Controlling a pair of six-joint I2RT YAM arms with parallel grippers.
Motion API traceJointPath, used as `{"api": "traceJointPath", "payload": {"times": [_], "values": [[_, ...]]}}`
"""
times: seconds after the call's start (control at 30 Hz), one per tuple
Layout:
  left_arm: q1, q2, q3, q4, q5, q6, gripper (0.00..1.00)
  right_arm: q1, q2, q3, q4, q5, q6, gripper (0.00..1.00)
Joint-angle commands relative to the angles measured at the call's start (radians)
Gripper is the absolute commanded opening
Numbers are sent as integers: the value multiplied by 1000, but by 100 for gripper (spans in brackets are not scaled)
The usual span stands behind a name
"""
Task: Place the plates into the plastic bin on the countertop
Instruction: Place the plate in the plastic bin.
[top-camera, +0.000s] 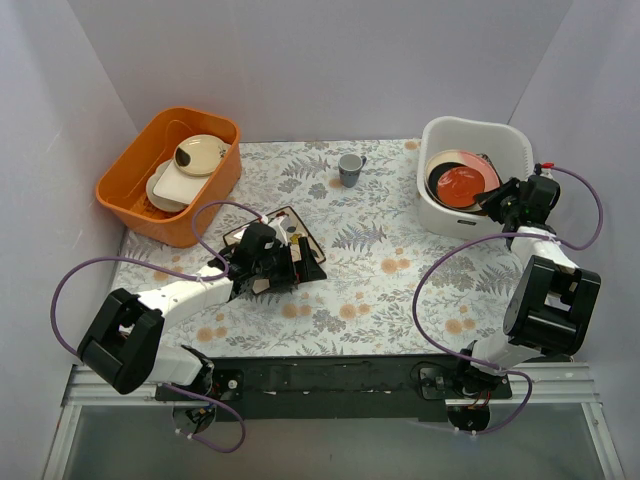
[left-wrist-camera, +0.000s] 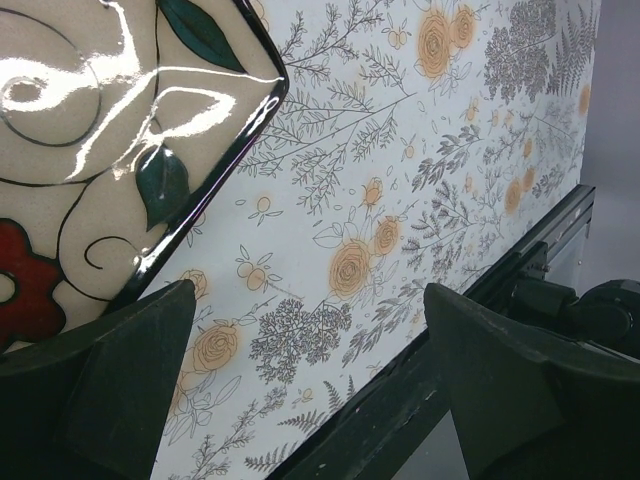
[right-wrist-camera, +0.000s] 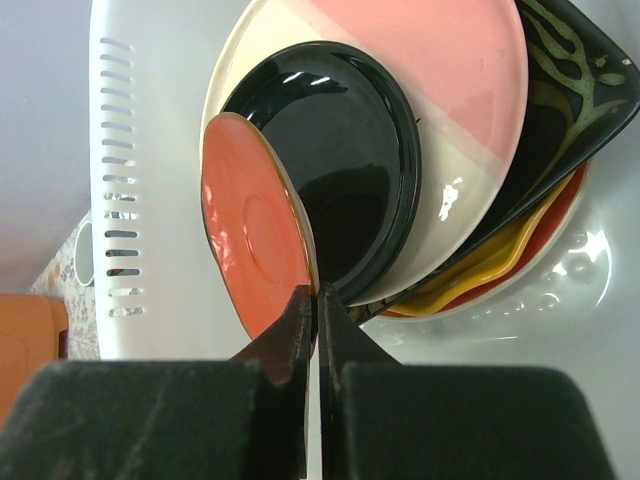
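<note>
Your left hand (left-wrist-camera: 310, 325) hangs low over the counter (left-wrist-camera: 450, 150), fingers spread wide and holding nothing. Its left finger sits just beside a corner of the cream square plate (left-wrist-camera: 70, 150), which lies flat on the leaf-printed cloth. Your right hand (right-wrist-camera: 314, 300) is closed on the lower rim of the small red plate (right-wrist-camera: 250, 240), tilted on edge inside the plastic bin (right-wrist-camera: 110, 150). It leans against the small black plate (right-wrist-camera: 340, 180), with the pink plate (right-wrist-camera: 440, 70) behind.

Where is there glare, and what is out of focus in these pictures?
Left wrist view: strong white glare on the cream square plate. Right wrist view: small highlights on the small black plate, while the jaws at the bottom are blurred. Top external view: even light, soft shadows.
</note>
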Motion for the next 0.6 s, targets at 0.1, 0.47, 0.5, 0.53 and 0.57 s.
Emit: {"api": "traceJointPath", "payload": {"times": [0.1, 0.47, 0.5, 0.53, 0.57], "values": [[-9, -26, 5, -15, -19, 12, 98, 1, 69, 68, 47, -28, -15, 2], [-9, 58, 61, -13, 7, 58, 98, 44, 152, 154, -53, -67, -97, 31], [-9, 61, 62, -15, 10, 61, 98, 48, 159, 173, -61, -67, -112, 35], [-9, 61, 62, -15, 10, 59, 98, 53, 167, 186, -76, -70, -121, 38], [-9, 59, 58, -9, 10, 59, 98, 62, 179, 197, -103, -71, -129, 39]]}}
